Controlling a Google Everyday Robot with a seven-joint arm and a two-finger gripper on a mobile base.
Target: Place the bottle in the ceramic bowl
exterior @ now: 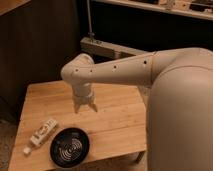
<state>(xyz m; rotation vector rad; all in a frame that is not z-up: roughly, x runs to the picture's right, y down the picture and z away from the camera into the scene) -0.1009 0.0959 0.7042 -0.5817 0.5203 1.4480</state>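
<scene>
The small white bottle (42,132) lies on its side at the left front of the wooden table (120,120), cap toward the front left. The black ceramic bowl (69,147) with pale ring lines sits just right of it near the front edge; nothing shows inside it. My gripper (85,106) hangs over the middle of the table, pointing down, behind and to the right of both bottle and bowl. It is well apart from the bottle and holds nothing that I can see.
My large white arm (150,70) reaches in from the right and leaves the table's right part in view. A dark wood panel (35,45) stands behind the table at left. A pale beam (107,48) with a post stands at the back.
</scene>
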